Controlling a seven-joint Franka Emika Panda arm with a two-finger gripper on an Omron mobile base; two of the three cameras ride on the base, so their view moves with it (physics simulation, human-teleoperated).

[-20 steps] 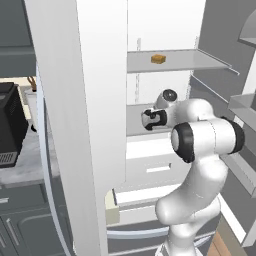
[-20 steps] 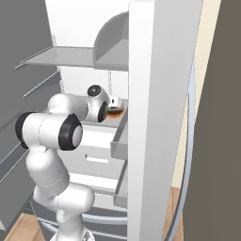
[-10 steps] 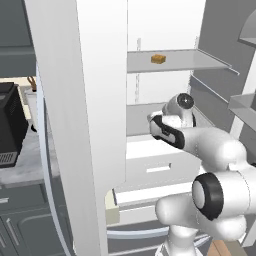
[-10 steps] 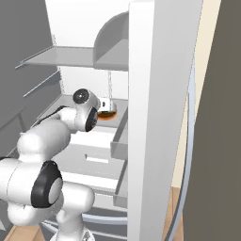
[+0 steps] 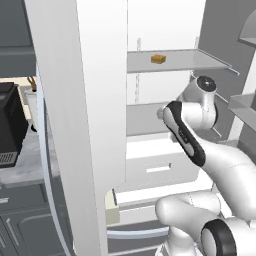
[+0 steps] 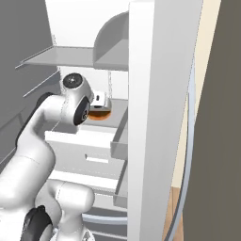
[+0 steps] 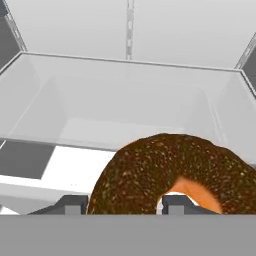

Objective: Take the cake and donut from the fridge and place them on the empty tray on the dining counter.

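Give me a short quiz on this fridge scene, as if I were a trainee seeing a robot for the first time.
1. True or false: the gripper is shut on the donut.
2. Where does the cake sit? A) on the upper shelf of the fridge, B) in a drawer, C) in the gripper.
3. Fill in: the donut's glaze is dark ____.

Key:
1. True. In the hand view, the two dark finger tips stand at either side of the ring's near part.
2. A. It rests alone on that shelf, above the arm.
3. Brown, with an orange-tan rim.
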